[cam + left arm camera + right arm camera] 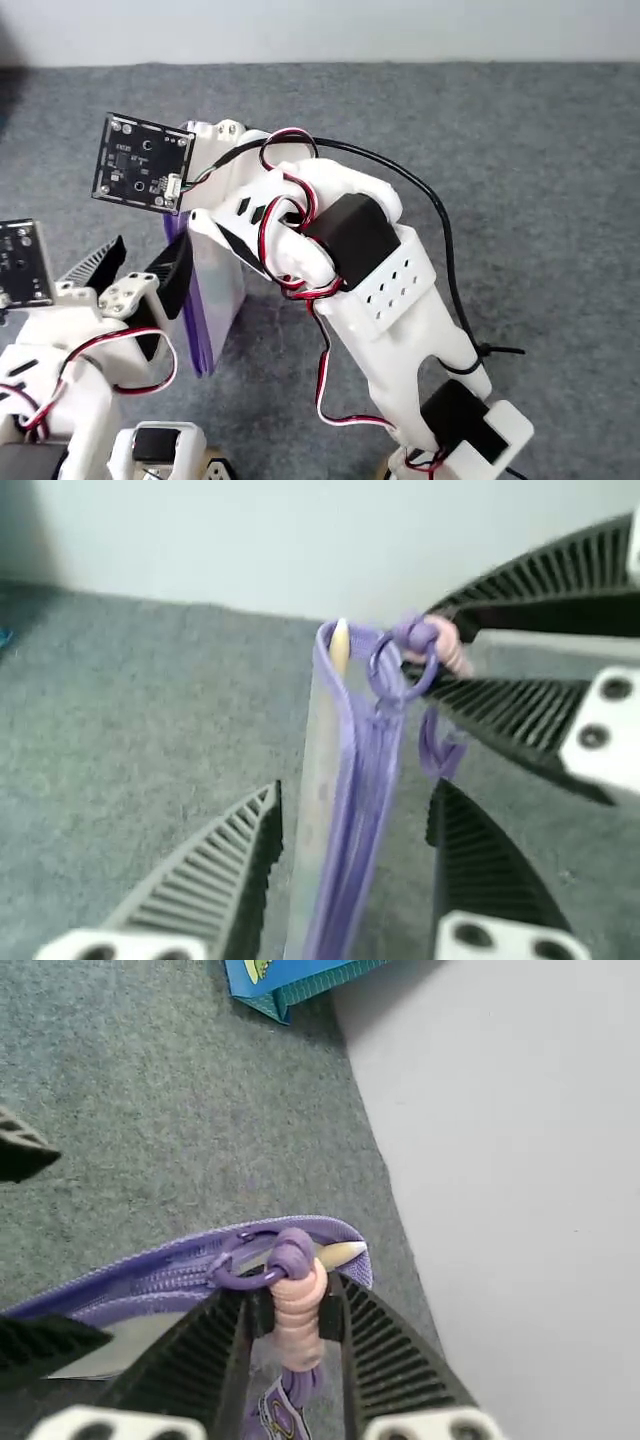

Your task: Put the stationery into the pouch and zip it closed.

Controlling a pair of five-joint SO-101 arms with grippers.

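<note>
A clear pouch [218, 295] with purple zipper edging hangs in the air above the grey carpet. The pouch [345, 810] rises between the fingers of my left gripper [355, 788], which is open and straddles it near its upper part. My right gripper [295, 1295] is shut on the pink ribbed zipper charm [298, 1315] at the pouch's top end, beside a purple ring [240, 1265]. A cream pointed tip [342, 1252] pokes out of that same end of the pouch [130, 1280]. From above, the left gripper [145, 262] sits just left of the pouch, and the right arm [370, 270] crosses over it.
A blue packet [290, 980] lies on the carpet by the white wall [520, 1160], beyond the pouch. The grey carpet [540, 180] lies bare to the right of the right arm. The left arm's base [60, 400] fills the near left corner.
</note>
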